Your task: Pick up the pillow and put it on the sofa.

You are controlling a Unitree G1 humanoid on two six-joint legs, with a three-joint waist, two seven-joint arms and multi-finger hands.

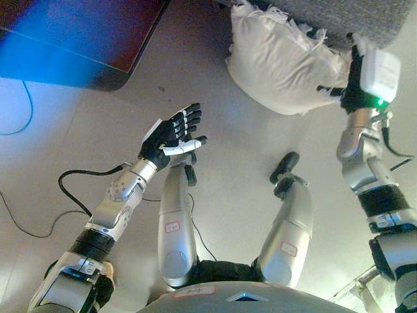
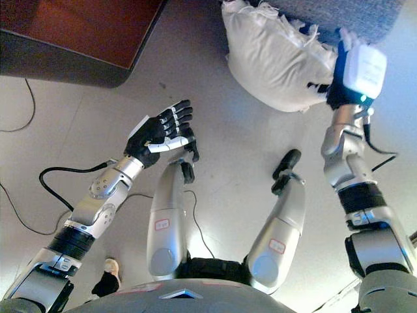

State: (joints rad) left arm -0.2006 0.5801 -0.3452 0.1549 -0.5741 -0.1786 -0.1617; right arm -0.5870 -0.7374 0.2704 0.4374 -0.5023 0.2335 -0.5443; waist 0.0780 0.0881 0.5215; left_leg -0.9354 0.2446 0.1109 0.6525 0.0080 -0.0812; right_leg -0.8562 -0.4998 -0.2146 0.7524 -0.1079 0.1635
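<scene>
The left hand [image 1: 174, 133] hangs over bare floor [image 1: 241, 150], well apart from the pillow [image 1: 280, 62] and on the side of it toward the robot's left. Its fingers [image 1: 189, 119] are nearly straight and lie side by side, the white thumb with its black tip sticking out sideways; nothing is in the hand and it touches nothing.

The right hand [image 2: 335, 72] is pressed against the pillow's right end, right where the cushion meets the sofa [image 2: 339, 14]. A dark fingertip shows against the white cloth at that end, so the hand is touching the pillow, but most of the fingers are tucked behind the cloth and the wrist, and whether they are curled round the fabric or merely laid on it cannot be told.

The pillow is a white, plump cushion with a frayed fringe along its upper edge. Its upper right part lies against the grey, coarse-woven sofa, which runs just above and to the right of it; its lower, rounded side bulges out over the pale floor.

Far to the left of the pillow, beyond the left hand, stands a dark reddish-brown piece of furniture [image 2: 85, 32] with a rounded corner, resting on the same floor. It touches neither pillow nor hand.
</scene>
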